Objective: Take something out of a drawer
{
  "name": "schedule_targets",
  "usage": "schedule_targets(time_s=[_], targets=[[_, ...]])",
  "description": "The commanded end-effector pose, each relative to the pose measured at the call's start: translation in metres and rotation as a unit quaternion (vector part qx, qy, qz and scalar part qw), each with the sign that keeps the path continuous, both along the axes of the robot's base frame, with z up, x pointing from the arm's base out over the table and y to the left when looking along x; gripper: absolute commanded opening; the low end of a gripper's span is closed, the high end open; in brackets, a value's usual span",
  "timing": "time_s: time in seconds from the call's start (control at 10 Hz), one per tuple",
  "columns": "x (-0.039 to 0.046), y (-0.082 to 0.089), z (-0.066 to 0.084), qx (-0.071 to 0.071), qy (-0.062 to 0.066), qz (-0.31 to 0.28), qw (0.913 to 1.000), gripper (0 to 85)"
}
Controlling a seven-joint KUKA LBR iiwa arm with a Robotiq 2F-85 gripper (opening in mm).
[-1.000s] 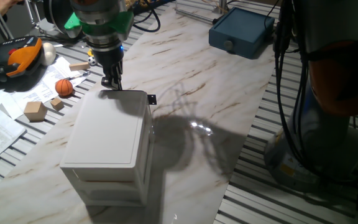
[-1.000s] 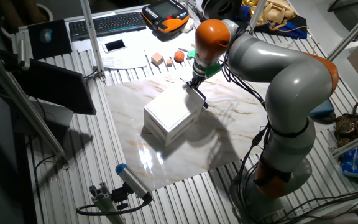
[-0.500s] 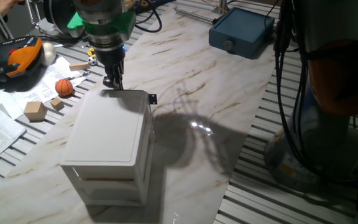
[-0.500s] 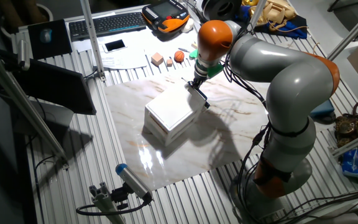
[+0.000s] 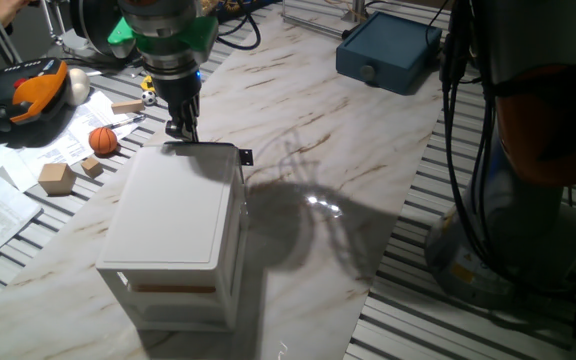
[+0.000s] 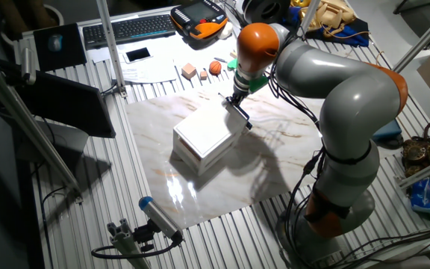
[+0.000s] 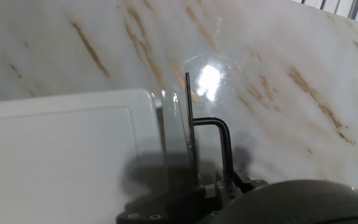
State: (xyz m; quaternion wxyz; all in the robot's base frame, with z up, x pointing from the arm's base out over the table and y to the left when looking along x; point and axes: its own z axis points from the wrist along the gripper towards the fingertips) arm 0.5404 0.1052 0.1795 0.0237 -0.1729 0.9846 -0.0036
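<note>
The small white box-shaped cabinet (image 5: 168, 215) is seen standing on the marbled white tabletop (image 5: 348, 130), with the black two-finger gripper (image 5: 180, 130) held upright at the cabinet's 12 o'clock edge, just above the rim of its lid. In the hand view, the thin front panel of the uppermost shallow white drawer (image 7: 188, 118) is seen edge-on, parted from the cabinet body by only a narrow gap. The small black bent handle (image 7: 219, 140) projects from it toward 3 o'clock. The drawer is therefore judged barely opened. The fingers appear close together in one fixed view, and they are judged to be shut on something, though the tips are hidden in the hand view. A light-tan strip (image 5: 173, 287) is noted in the slot beneath the lid at the cabinet's 6 o'clock end. This is taken to be the cabinet's tan inside, bared as the drawer slides away. From the fingers the strip thus lies toward 6 o'clock, at the far end of the cabinet. Its visible edge runs along the 9-to-3 line, across the direction in which the drawer slides. A longer pull toward 12 o'clock is judged necessary before anything inside can be reached from above
</note>
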Motion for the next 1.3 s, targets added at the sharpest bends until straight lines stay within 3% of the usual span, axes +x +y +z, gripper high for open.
schedule_targets(time_s=[0.0, 1.2], targets=[[0.0005, -0.001, 0.000, -0.001, 0.000, 0.001, 1.0000, 0.0], [0.0108, -0.027, -0.002, -0.009, -0.005, 0.009, 0.9999, 0.0]])
